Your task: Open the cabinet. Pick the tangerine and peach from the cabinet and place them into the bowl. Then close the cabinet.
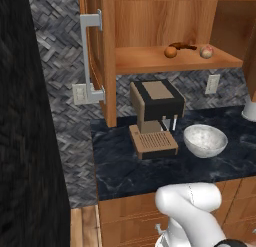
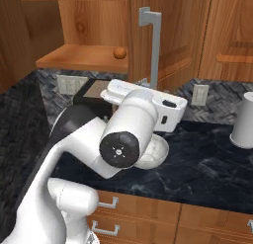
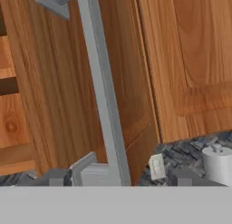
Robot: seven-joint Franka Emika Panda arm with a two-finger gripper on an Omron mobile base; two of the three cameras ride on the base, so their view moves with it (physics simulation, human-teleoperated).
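Observation:
The cabinet [image 1: 150,21] stands with both doors swung out. On its wooden shelf [image 1: 150,61] rest the tangerine [image 1: 170,51] and, further right, the peach [image 1: 206,51]; the tangerine [image 2: 119,53] also shows from the right side. The speckled bowl [image 1: 205,140] sits on the dark counter right of the coffee machine, partly hidden behind my arm as the bowl [image 2: 157,151]. My gripper [image 3: 120,177] is open at the lower end of the right door's silver handle [image 3: 102,82]. The bar stands between the spread fingertips [image 3: 56,177], and nothing is held.
A brown coffee machine [image 1: 155,116] stands under the shelf. A dark brown item [image 1: 182,45] lies between the two fruits. A white cylinder [image 2: 245,120] is on the counter at the right. The left door's handle [image 1: 90,56] juts out. Wooden drawers [image 2: 148,213] run below.

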